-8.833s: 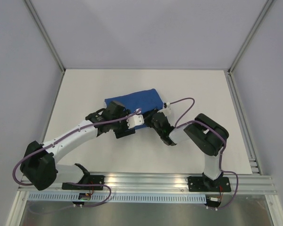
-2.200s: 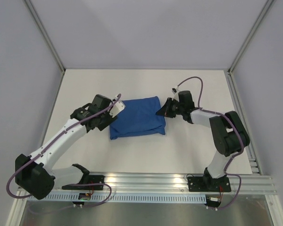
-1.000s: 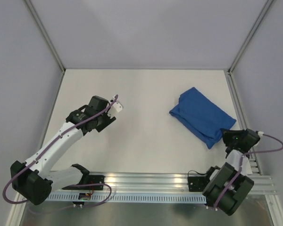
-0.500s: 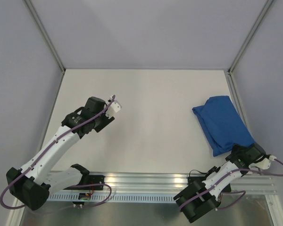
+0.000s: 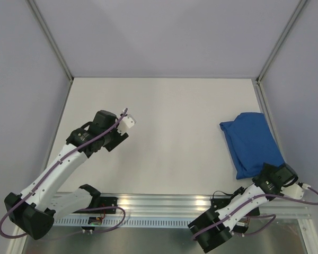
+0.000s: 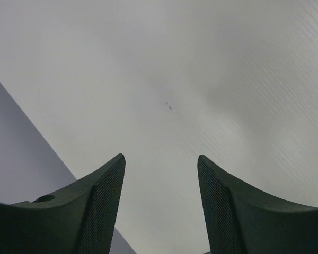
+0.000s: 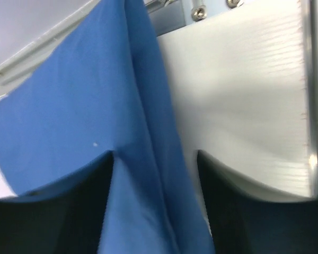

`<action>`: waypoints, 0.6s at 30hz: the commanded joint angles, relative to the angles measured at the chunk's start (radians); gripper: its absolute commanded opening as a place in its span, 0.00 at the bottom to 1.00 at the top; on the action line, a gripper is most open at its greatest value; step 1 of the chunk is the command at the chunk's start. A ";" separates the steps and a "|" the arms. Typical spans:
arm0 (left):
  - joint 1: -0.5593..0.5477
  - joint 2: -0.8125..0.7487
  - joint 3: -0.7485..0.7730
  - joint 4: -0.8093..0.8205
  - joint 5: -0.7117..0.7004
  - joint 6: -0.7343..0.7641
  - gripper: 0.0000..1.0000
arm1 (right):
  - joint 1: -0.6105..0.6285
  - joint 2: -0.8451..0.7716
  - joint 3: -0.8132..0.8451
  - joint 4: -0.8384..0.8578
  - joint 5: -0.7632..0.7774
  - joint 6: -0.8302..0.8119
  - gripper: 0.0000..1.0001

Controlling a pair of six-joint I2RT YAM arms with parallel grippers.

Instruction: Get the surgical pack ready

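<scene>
The surgical pack (image 5: 252,140) lies as a folded royal-blue bundle near the table's right edge, long side running front to back. My right gripper (image 5: 261,174) sits at its near corner. In the right wrist view the blue cloth (image 7: 85,106) runs between the jaws of my right gripper (image 7: 155,153), which stand apart, with white table showing beside the right finger. My left gripper (image 5: 118,136) hovers over bare table on the left, far from the pack. The left wrist view shows the left gripper (image 6: 161,157) open with nothing between its fingers. No tray, instruments or gauze show.
The white table (image 5: 175,116) is boxed in by grey walls. A metal rail (image 5: 278,159) runs along the right edge just beside the pack, and its bolts (image 7: 201,10) show in the right wrist view. Another rail (image 5: 164,203) crosses the front by the arm bases.
My right arm dragged the blue bundle from mid-table to the right edge, turning it lengthwise, and its jaws have just parted. The left arm drew back slightly.
</scene>
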State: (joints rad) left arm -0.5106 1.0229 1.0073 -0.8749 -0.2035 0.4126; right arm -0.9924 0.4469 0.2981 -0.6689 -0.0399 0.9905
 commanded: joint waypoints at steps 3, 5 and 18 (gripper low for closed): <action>0.003 -0.018 0.036 -0.039 0.032 -0.028 0.67 | -0.014 0.003 0.119 -0.080 0.112 -0.104 0.83; 0.003 -0.008 0.043 -0.044 0.038 -0.028 0.68 | -0.008 0.021 0.175 -0.083 0.115 -0.153 0.95; 0.003 0.098 0.059 -0.070 0.038 -0.061 0.71 | 0.067 0.042 0.202 -0.046 0.259 -0.237 1.00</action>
State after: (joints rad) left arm -0.5106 1.1145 1.0382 -0.9348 -0.1623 0.3874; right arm -0.9298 0.4892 0.5156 -0.7288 0.1654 0.7708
